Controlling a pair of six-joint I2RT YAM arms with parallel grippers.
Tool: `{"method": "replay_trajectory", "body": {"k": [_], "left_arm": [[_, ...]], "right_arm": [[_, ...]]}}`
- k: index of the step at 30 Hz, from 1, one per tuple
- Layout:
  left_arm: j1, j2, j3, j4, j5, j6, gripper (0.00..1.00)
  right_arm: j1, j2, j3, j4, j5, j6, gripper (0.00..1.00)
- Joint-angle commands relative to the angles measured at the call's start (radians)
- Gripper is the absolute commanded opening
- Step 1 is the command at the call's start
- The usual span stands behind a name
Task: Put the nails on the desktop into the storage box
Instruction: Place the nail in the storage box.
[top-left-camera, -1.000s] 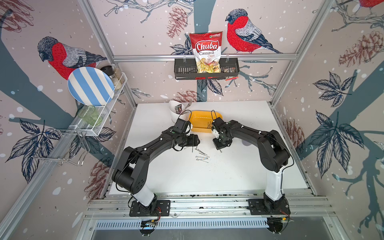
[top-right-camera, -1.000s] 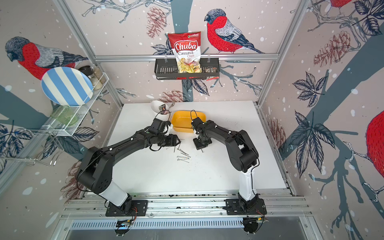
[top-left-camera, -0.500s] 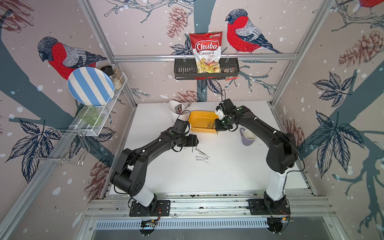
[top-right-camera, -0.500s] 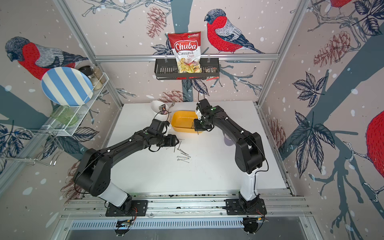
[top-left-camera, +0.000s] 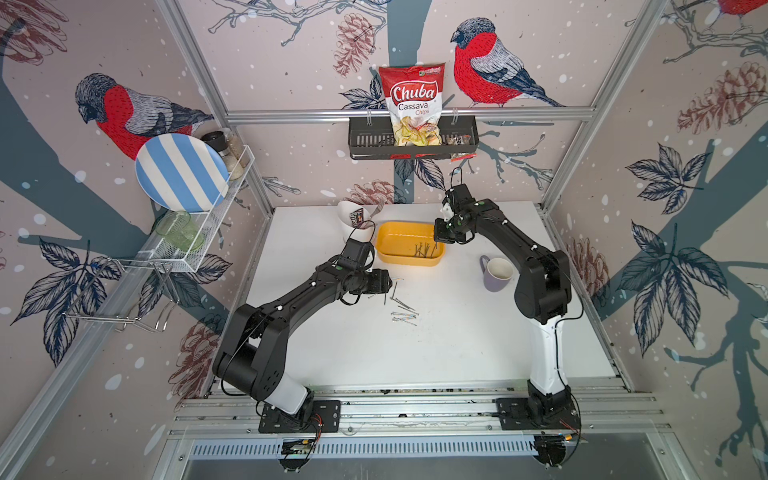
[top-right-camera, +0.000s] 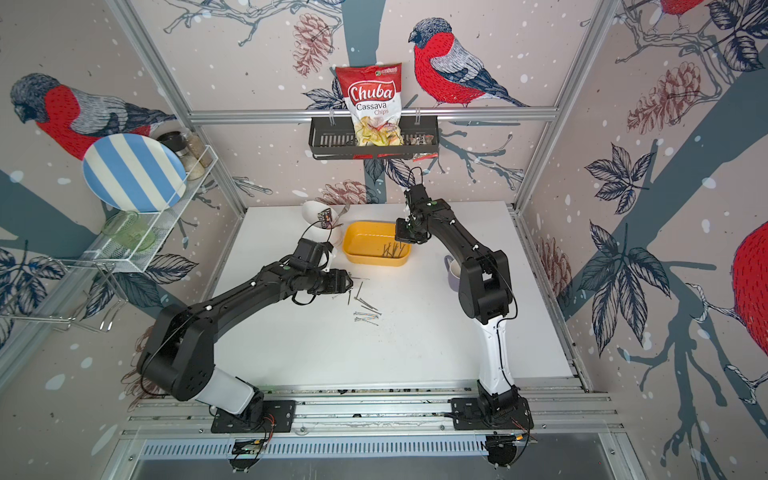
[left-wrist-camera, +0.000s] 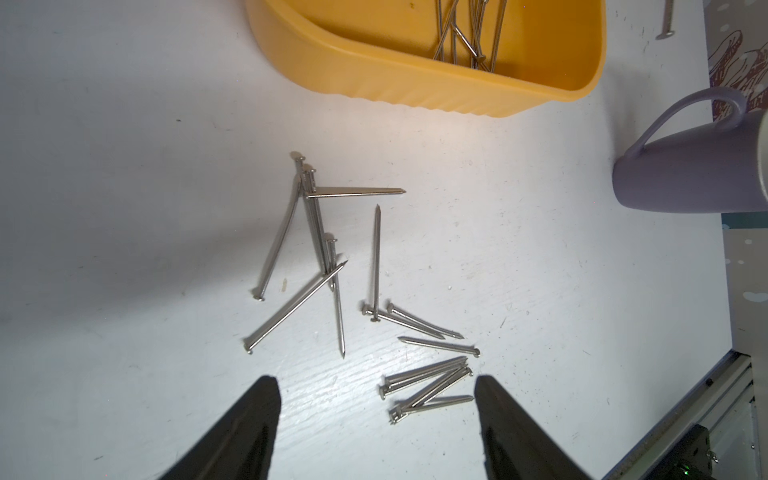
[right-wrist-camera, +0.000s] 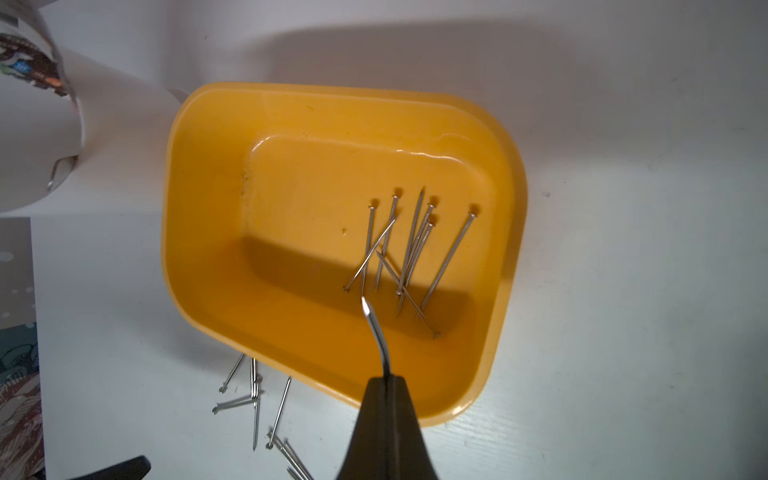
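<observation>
Nails (left-wrist-camera: 376, 262) loose on desktop (left-wrist-camera: 124, 166); left gripper (left-wrist-camera: 376, 388) jaws apart above them, seemingly ready to pinch. Right gripper (right-wrist-camera: 386, 380) clamped on one nail (right-wrist-camera: 375, 332) over storage box (right-wrist-camera: 199, 228), likely for drop.

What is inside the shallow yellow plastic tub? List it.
About eight thin grey metal nails lie crossed at one end of the shallow yellow plastic tub; the remaining floor is bare. The right hand, shut on another nail, hides part of the rim.

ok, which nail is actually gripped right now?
The nail pinched in the shut right gripper, tip over the storage box. The other nails lie loose in the box or on the desktop.
</observation>
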Motion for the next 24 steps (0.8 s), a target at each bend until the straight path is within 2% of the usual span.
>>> {"method": "replay_trajectory", "body": {"k": [1,10,24], "left_arm": [[0.007,-0.012,0.001,-0.016,-0.018,0.004,0.76],[0.026,-0.037,0.004,-0.057,-0.045,0.016,0.76],[0.049,-0.044,0.006,-0.082,-0.056,0.045,0.77]], "right_arm": [[-0.006,0.047,0.024,0.035,-0.024,0.03,0.0],[-0.006,0.175,0.076,0.063,-0.049,0.052,0.0],[0.009,0.28,0.139,0.063,-0.037,0.056,0.0]]}}
